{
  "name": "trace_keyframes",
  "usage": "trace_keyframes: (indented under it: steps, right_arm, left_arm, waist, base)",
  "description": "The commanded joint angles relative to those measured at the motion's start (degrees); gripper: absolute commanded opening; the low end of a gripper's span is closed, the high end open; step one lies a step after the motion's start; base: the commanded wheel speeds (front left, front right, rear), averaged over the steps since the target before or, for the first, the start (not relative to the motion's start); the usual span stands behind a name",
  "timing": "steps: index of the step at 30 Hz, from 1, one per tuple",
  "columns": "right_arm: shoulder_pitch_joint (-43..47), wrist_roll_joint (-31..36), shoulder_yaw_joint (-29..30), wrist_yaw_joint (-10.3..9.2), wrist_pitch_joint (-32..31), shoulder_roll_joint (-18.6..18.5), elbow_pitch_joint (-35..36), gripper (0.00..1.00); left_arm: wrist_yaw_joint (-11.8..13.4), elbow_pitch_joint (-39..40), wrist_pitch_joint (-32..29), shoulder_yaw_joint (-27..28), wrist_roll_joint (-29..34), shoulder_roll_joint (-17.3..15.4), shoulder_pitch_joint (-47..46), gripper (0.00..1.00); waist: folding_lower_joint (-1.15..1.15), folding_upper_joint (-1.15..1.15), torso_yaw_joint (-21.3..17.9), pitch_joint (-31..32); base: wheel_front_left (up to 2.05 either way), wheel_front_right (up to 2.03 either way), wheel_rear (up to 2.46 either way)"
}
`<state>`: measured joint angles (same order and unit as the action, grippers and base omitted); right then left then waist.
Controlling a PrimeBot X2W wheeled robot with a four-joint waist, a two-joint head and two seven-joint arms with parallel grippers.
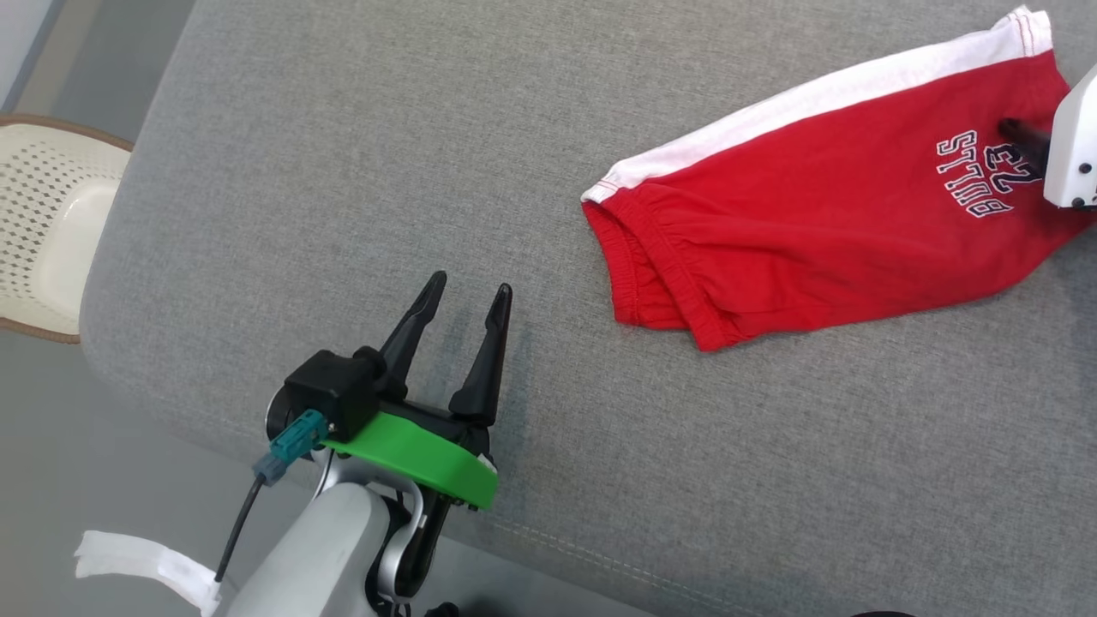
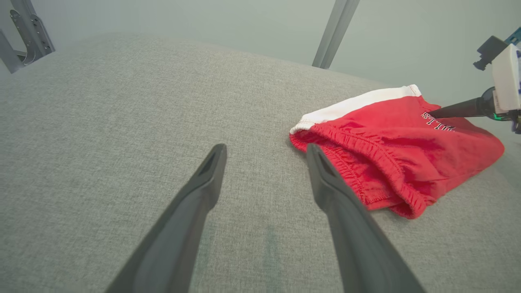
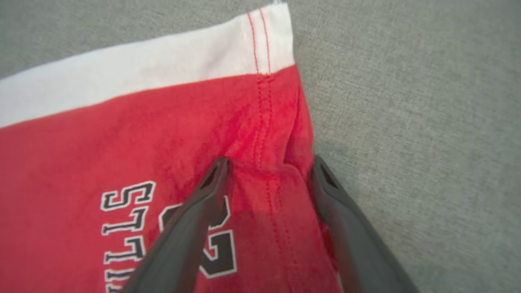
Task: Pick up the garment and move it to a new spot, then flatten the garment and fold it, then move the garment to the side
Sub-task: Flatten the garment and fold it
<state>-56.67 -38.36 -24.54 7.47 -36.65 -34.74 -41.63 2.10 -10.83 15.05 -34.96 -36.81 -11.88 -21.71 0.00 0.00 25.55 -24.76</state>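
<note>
Shorts (image 1: 797,223) lie folded at cushion's (image 1: 343,171) right end (not yet the final spot, I judge); my left gripper (image 1: 474,287), cushion's front edge, and right gripper (image 3: 270,165), same right end, both spread empty; more folding and the move to the side remain

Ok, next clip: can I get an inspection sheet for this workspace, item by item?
surface: grey fabric cushion, flat.
job's things: red shorts with a white side stripe, doubled over, lying at the right.
clutter: nothing seen.
grippers: left gripper open above bare cushion, apart from the shorts; right gripper open, fingers astride the shorts' hem corner, contact unclear.
cables: black cable running from a teal plug on the left wrist.
surroundings: pale perforated basket left of the cushion; white strip by the left arm; metal strut behind.
</note>
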Motion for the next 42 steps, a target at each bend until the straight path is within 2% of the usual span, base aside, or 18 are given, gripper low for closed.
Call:
trace_keyframes:
  steps: [1, 5, 10, 13, 18, 24, 27, 31, 35, 38, 42]
  right_arm:
    - [2.01, -0.64, -0.01, 0.03, -0.38, 1.53, -1.12, 0.00]
    - [3.36, -3.70, 2.20, 0.03, -0.08, 4.46, -0.91, 0.00]
    - [6.91, -10.67, 5.88, 0.02, -0.78, 7.05, 1.74, 0.00]
    - [9.82, -13.71, 8.43, 0.01, -2.07, 6.55, 2.26, 0.00]
    - [15.43, -16.23, 13.65, 0.02, -2.87, 4.53, 1.73, 0.00]
    - [20.86, -14.57, 18.84, 0.02, 1.01, 3.31, -1.44, 0.00]
    - [23.13, -12.76, 21.48, 0.02, 5.03, 2.96, -3.63, 0.00]
    - [23.08, -10.57, 23.10, 0.02, 10.23, 3.71, -2.52, 0.00]
    - [20.99, -9.42, 21.85, 0.02, 12.52, 5.60, 3.09, 0.00]
    - [20.90, -9.06, 20.08, 0.02, 10.95, 8.80, 6.02, 0.00]
    - [21.50, -6.67, 14.60, 0.02, 7.79, 14.11, 9.80, 0.00]
  left_arm:
    - [-0.92, -0.65, 0.11, 1.30, 0.94, 1.33, 1.37, 1.00]
    - [-2.70, -2.62, 0.12, 5.09, 3.39, 3.16, 3.93, 1.00]
    - [-5.14, -6.14, 0.12, 8.15, 5.03, 3.35, 8.43, 1.00]
    - [-6.17, -7.74, 0.13, 8.77, 5.91, 3.49, 10.24, 1.00]
    - [-7.13, -8.80, 0.12, 9.22, 7.24, 3.89, 12.46, 1.00]
    - [-7.89, -8.24, 0.12, 9.80, 8.75, 3.44, 14.01, 1.00]
    - [-8.21, -7.91, 0.12, 10.06, 9.84, 3.05, 14.99, 1.00]
    - [-8.62, -7.81, 0.12, 10.91, 10.68, 3.23, 15.97, 1.00]
    - [-8.94, -8.09, 0.12, 11.50, 10.98, 4.45, 17.19, 1.00]
    - [-9.07, -8.91, 0.12, 11.40, 11.33, 5.22, 17.17, 1.00]
    - [-9.22, -10.01, 0.13, 11.32, 12.01, 5.93, 15.51, 1.00]
  waist:
    - [0.00, 0.00, 0.91, 0.88]
    - [0.00, 0.00, -1.39, 3.51]
    - [0.00, 0.00, -7.00, 9.02]
    - [0.00, 0.00, -10.22, 12.33]
    - [0.00, 0.00, -13.05, 15.27]
    - [0.00, 0.00, -13.66, 16.09]
    - [0.00, 0.00, -13.31, 16.22]
    - [0.00, 0.00, -12.41, 16.82]
    - [0.00, 0.00, -11.58, 17.95]
    - [0.00, 0.00, -10.90, 18.44]
    - [0.00, 0.00, -10.56, 18.28]
  base:
    - [0.00, 0.00, 0.00]
    - [0.00, 0.00, 0.00]
    - [0.00, 0.00, 0.00]
    - [0.00, 0.00, 0.00]
    - [0.00, 0.00, 0.00]
    - [0.00, 0.00, 0.00]
    - [0.00, 0.00, 0.00]
    - [0.00, 0.00, 0.00]
    - [0.00, 0.00, 0.00]
    - [0.00, 0.00, 0.00]
    - [0.00, 0.00, 0.00]
